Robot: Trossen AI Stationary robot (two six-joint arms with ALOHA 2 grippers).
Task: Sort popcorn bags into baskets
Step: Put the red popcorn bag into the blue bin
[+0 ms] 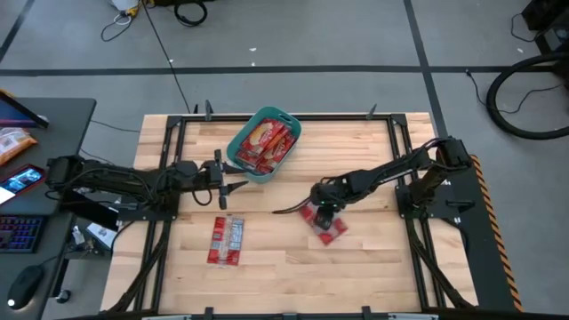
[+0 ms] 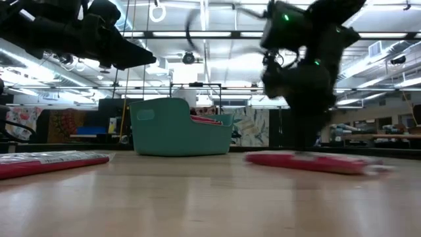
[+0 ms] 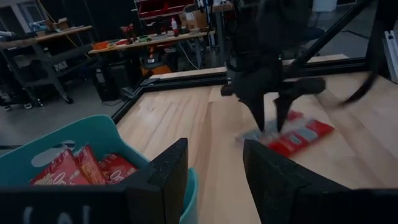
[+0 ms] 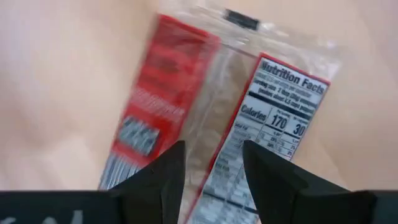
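Observation:
The teal tub (image 1: 294, 127) stands at the far middle of the table with several red popcorn bags (image 1: 264, 145) lying in it. One red bag (image 1: 226, 241) lies flat on the table near-left. Another bag (image 1: 331, 231) lies flat right of centre, printed back up (image 4: 186, 93). My right gripper (image 1: 320, 213) points down and is closed on this bag, one finger on each side of its middle strip (image 4: 213, 168). My left gripper (image 1: 238, 187) is open and hangs level beside the tub's near wall (image 3: 93, 134), touching nothing. My right gripper comes at the bag from above, its fingers (image 3: 261, 121) reaching down to the bag's middle. The bag lies flat on the table. The fingertips grip it.
Black frame rails (image 1: 169, 178) run along the table's left, right and far sides. Bare wood (image 1: 356, 276) stretches across the near half. A side desk on the left carries an orange packet (image 1: 13, 142), a phone and a keyboard.

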